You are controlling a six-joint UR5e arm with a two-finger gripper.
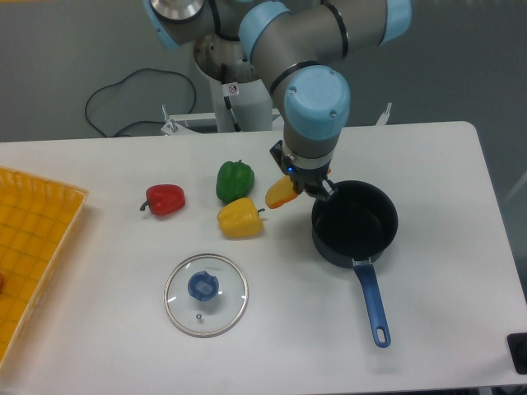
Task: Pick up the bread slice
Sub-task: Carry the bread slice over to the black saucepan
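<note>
The bread slice (280,194), a small flat yellow-orange piece with a darker orange edge, hangs above the table, tilted. My gripper (298,187) points down from the blue wrist and is shut on the bread slice. The slice is to the right of the yellow bell pepper (240,219) and just left of the dark pot (355,223). Most of the fingers are hidden under the wrist.
A green pepper (235,180) and a red pepper (165,198) lie to the left. A glass lid with a blue knob (205,294) lies at the front. The pot's blue handle (373,303) points toward the front. A yellow basket (33,247) sits at the left edge.
</note>
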